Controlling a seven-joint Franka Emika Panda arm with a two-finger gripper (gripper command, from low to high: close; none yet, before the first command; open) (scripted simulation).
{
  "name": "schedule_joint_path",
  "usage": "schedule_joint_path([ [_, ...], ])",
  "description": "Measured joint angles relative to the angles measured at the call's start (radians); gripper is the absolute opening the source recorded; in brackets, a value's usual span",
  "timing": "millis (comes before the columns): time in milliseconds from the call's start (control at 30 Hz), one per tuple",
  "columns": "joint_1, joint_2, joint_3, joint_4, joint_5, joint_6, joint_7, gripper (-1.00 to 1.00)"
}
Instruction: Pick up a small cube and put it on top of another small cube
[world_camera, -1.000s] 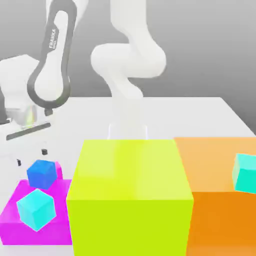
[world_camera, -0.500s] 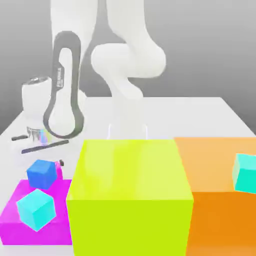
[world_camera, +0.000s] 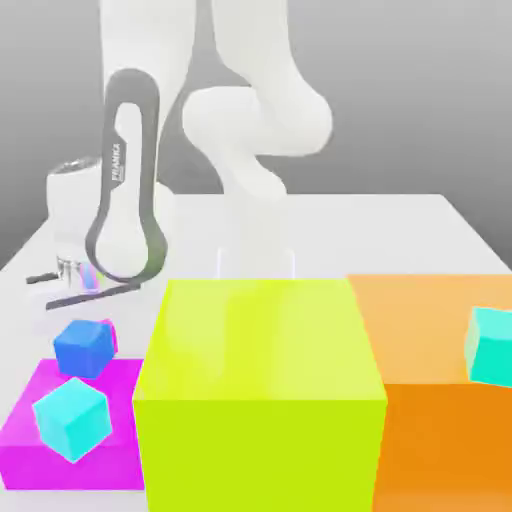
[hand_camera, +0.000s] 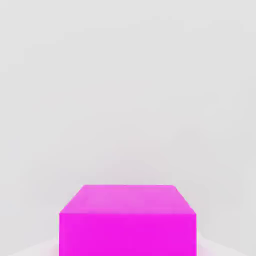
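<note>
White Franka arm at the exterior view's left, its hand lowered behind the small blue cube (world_camera: 82, 347). The two-finger gripper (world_camera: 100, 318) sits mostly hidden behind that cube; its fingers are drawn together, closed on the small bright magenta-pink cube (hand_camera: 127, 220), which the hand view shows face-on directly before the hand. In the exterior view only a thin pink sliver of this cube (world_camera: 108, 335) appears at the blue cube's right edge. The blue cube lies at the far edge of the large flat magenta block (world_camera: 25, 430), on which a small cyan cube (world_camera: 70, 417) rests tilted, nearer the camera. Beside the magenta block, toward the exterior view's right, stands a large yellow-green cube (world_camera: 260, 400), and next to it a large orange block (world_camera: 440, 420) with a second cyan cube (world_camera: 490, 345) at its right side. All objects rest on a white tabletop (world_camera: 380, 230) against a grey background.
</note>
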Motion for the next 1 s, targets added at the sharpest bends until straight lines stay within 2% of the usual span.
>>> schedule_joint_path([
  [133,0.188,-0.057,-0.233,-0.033,-0.201,-0.016,0.154,-1.0],
  [267,0.451,-0.109,-0.548,-0.061,-0.412,-0.034,0.309,-1.0],
  [933,0.446,-0.108,-0.543,-0.061,-0.415,-0.013,0.311,-1.0],
  [967,0.473,-0.15,-0.61,-0.04,-0.502,-0.094,0.271,-1.0],
  [1000,0.453,-0.173,-0.618,-0.014,-0.533,-0.17,0.198,-1.0],
])
